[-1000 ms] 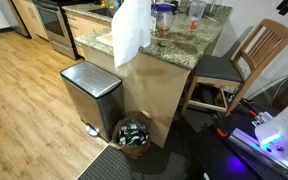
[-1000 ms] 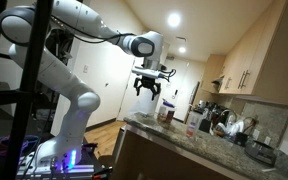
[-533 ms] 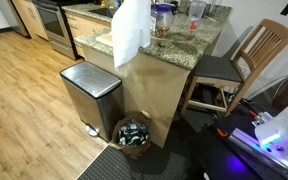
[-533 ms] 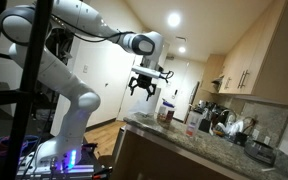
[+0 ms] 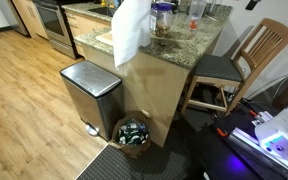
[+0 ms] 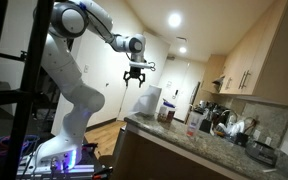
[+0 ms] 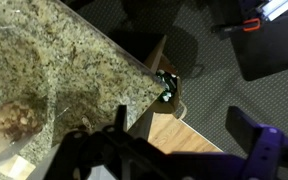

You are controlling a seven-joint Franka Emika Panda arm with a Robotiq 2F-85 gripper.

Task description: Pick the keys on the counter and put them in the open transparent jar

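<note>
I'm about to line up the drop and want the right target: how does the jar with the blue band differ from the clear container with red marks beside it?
The jar has a dark blue band at its top; the container has red marks instead. The jar looks squat and wide; the container looks somewhat narrower. Both are clear and stand upright on the counter.

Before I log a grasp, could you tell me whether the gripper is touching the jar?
Apart. An exterior view shows the gripper high in the air, with open space between it and the jar on the counter.
</note>
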